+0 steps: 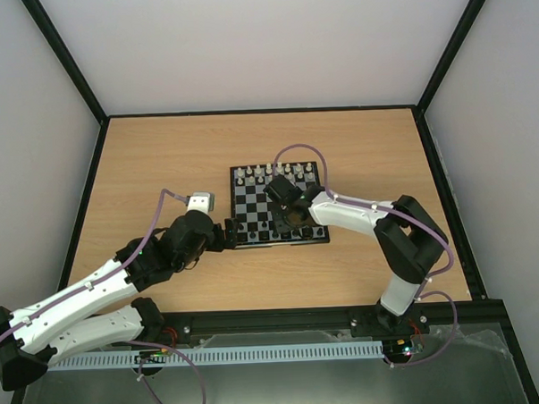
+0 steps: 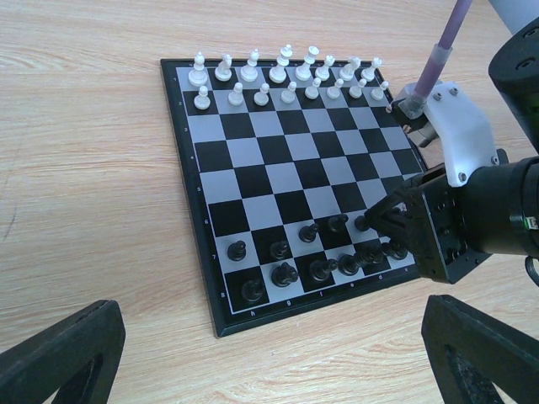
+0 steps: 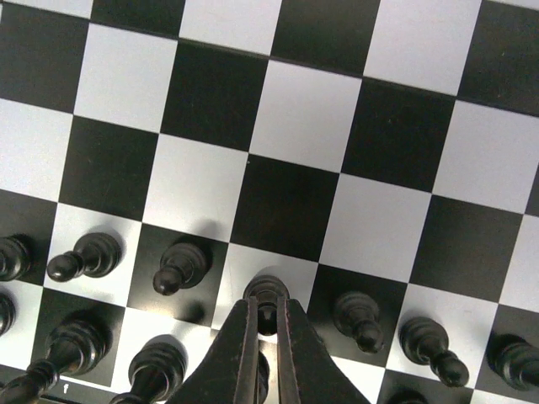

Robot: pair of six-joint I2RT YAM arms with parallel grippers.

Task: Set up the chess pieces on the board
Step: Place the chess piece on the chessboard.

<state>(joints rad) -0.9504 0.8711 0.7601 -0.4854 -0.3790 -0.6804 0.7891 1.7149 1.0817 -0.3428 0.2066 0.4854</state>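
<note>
The board (image 1: pixel 260 207) lies mid-table and also shows in the left wrist view (image 2: pixel 278 160). Black chess pieces (image 2: pixel 284 273) stand on its two near rows. In the right wrist view, my right gripper (image 3: pixel 266 305) is low over the board (image 3: pixel 303 109), with its jaws shut close by the head of a black pawn (image 3: pixel 267 289) that stands on a light square. Other black pawns (image 3: pixel 179 268) stand beside it. The same gripper shows from the left wrist (image 2: pixel 381 220) and from above (image 1: pixel 286 216). My left gripper (image 2: pixel 274 316) is open and empty, off the board's near left corner (image 1: pixel 228 233).
White pieces (image 2: pixel 286 76) fill the board's two far rows. The right arm's white link and purple cable (image 2: pixel 442 101) cross above the board's right side. Black frame rails edge the wooden table (image 1: pixel 161 171).
</note>
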